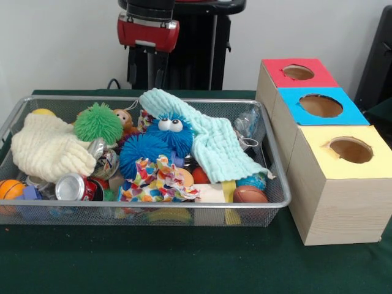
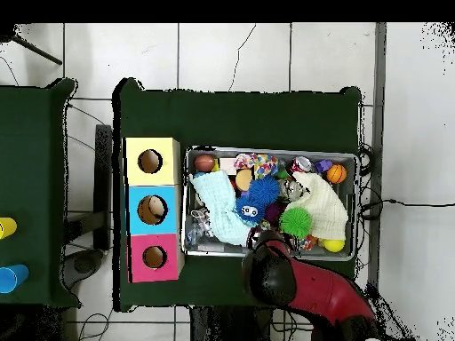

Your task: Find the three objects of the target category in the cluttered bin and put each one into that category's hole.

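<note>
The silver wire-mesh bin (image 1: 184, 207) is full of clutter; it also shows in the overhead view (image 2: 271, 150). A brown monkey (image 1: 124, 118) peeks out at the bin's far side, behind a green spiky ball (image 1: 98, 122). I see no tiger or duck; they are hidden or out of view. The red-surround hole (image 1: 298, 72) tops the wooden box farthest from the camera, to the right of the bin, and shows in the overhead view (image 2: 154, 257). My gripper (image 1: 147, 84) hangs open and empty above the bin's far rim, near the monkey. In the overhead view the red arm (image 2: 284, 277) hides it.
Blue-surround (image 1: 320, 105) and yellow-surround (image 1: 350, 149) hole boxes stand in a row with the red one. In the bin lie a fuzzy blue googly-eyed ball (image 1: 171, 131), a teal cloth (image 1: 214, 144), a cream knit cloth (image 1: 46, 147), a soda can (image 1: 73, 187) and a yellow ball (image 1: 43, 112).
</note>
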Robot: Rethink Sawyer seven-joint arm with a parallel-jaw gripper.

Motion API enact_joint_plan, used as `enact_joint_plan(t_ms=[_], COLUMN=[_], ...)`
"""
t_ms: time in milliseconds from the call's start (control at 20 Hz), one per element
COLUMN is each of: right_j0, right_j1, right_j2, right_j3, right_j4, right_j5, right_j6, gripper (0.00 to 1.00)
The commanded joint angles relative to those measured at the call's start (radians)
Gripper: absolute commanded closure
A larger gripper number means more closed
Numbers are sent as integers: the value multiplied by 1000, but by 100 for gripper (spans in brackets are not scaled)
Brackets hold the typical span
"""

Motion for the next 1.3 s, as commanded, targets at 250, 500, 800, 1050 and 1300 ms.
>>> enact_joint_plan(t_ms=[250,500,800,1050,1300], right_j0=[-6,-44,-67,-102,-150], right_j1=[89,87,84,69,79], right_j2=[9,28,44,60,64], right_j3=[34,42,13,-11,-11], right_j4=[-44,-61,-63,-60,-81], right_j5=[-120,-116,-75,-35,-40], right_j6=[155,132,114,89,73], gripper=[0,0,0,0,0])
